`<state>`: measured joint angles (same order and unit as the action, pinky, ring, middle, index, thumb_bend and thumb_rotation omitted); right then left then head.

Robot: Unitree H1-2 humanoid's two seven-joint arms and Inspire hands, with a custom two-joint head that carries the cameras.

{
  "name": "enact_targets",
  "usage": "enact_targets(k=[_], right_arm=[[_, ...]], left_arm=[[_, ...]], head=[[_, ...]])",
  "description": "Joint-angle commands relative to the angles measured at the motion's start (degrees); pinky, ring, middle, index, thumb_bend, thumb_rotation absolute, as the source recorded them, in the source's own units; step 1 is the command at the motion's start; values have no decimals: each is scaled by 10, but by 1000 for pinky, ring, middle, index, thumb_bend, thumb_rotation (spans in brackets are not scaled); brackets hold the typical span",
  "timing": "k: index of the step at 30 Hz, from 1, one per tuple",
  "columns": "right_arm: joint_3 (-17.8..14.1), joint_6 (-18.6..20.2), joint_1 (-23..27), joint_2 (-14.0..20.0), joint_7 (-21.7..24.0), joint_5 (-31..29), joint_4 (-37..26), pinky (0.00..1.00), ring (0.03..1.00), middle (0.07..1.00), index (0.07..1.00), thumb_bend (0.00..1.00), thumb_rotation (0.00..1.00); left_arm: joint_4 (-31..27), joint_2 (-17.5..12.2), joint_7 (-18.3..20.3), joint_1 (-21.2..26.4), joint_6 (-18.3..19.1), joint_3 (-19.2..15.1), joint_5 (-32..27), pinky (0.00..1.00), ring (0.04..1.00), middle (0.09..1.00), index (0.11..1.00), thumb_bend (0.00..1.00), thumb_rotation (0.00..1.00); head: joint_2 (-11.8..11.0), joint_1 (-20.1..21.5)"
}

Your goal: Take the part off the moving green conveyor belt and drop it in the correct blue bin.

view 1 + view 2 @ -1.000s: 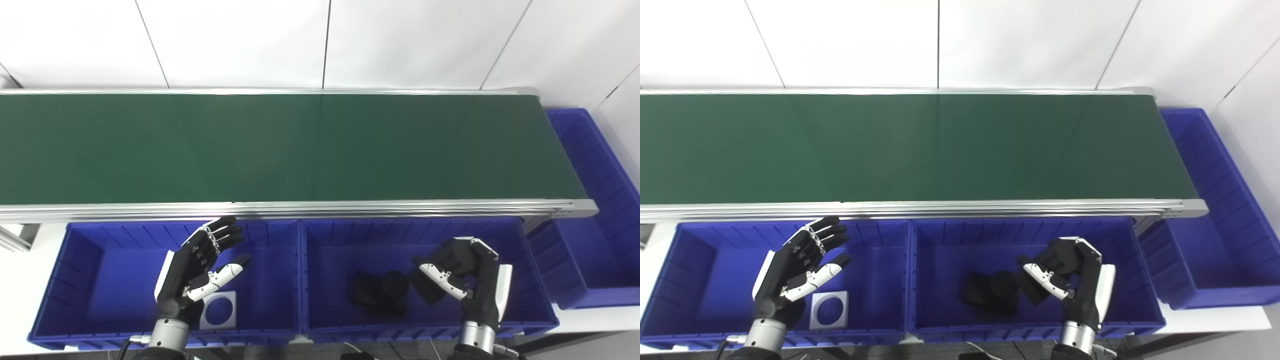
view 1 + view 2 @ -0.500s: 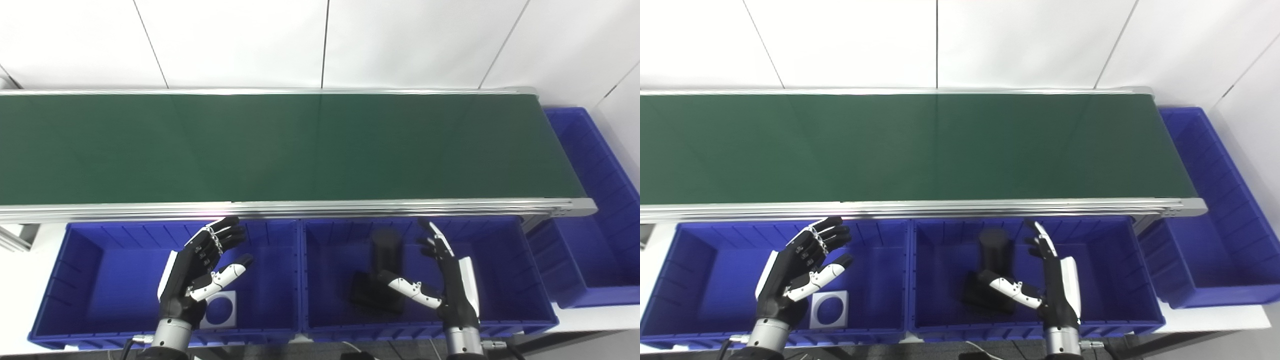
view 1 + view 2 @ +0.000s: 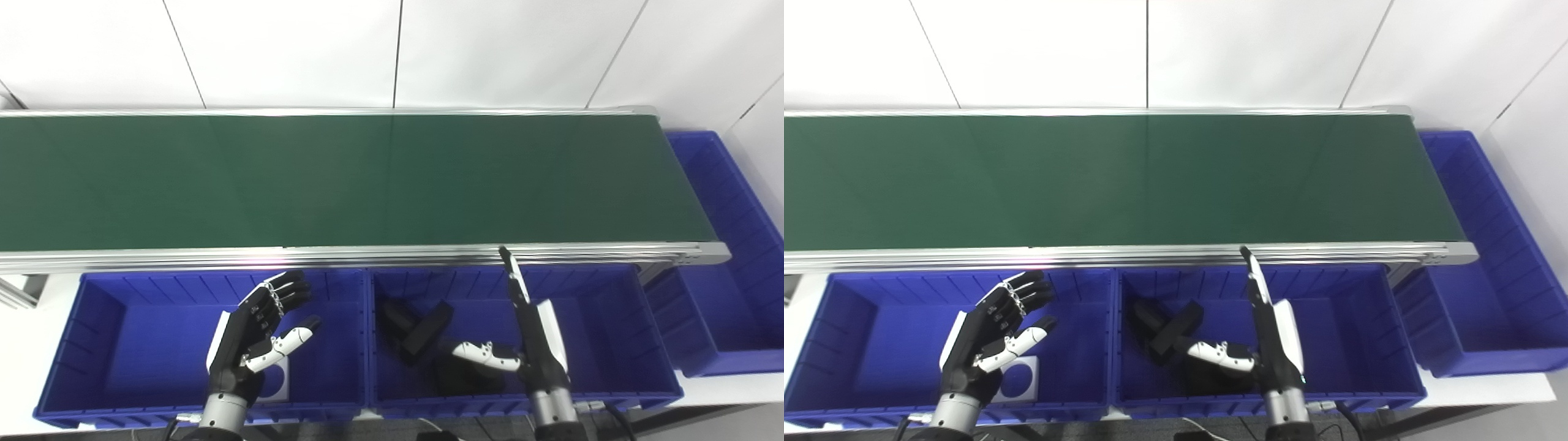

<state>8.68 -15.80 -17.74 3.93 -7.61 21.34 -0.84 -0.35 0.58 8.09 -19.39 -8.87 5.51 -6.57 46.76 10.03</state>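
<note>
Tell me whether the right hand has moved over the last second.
Yes. The right hand was curled round a black part low in the middle blue bin; now it is open, fingers reaching up toward the conveyor rail.

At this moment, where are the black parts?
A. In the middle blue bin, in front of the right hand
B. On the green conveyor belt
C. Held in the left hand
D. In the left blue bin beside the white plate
A. The black parts lie on the floor of the middle blue bin, just left of the open right hand; the green conveyor belt carries nothing.
</note>
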Motion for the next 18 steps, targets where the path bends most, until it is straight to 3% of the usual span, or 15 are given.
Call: enact_targets(k=[1, 10, 15, 18], right_arm=[[9, -43, 14, 0, 4, -7, -15, 975, 1000, 1000, 1000, 849, 284], [48, -78, 59, -12, 20, -30, 32, 784, 901, 949, 930, 781, 229], [61, -99, 89, -27, 20, -29, 82, 732, 843, 895, 885, 762, 222], [64, -104, 100, -34, 20, -35, 105, 701, 808, 857, 860, 768, 165]], left_arm=[[-2, 5, -1, 2, -26, 3, 4, 794, 696, 700, 718, 601, 0], [27, 9, -4, 15, -54, 2, 16, 780, 687, 704, 716, 612, 0], [46, 9, -3, 21, -73, 1, 15, 784, 700, 706, 719, 604, 0], [60, 10, -6, 24, -91, -1, 18, 783, 709, 721, 724, 597, 0]], head=[[-6, -9], [-41, -49], [-72, -68], [-81, -76]])
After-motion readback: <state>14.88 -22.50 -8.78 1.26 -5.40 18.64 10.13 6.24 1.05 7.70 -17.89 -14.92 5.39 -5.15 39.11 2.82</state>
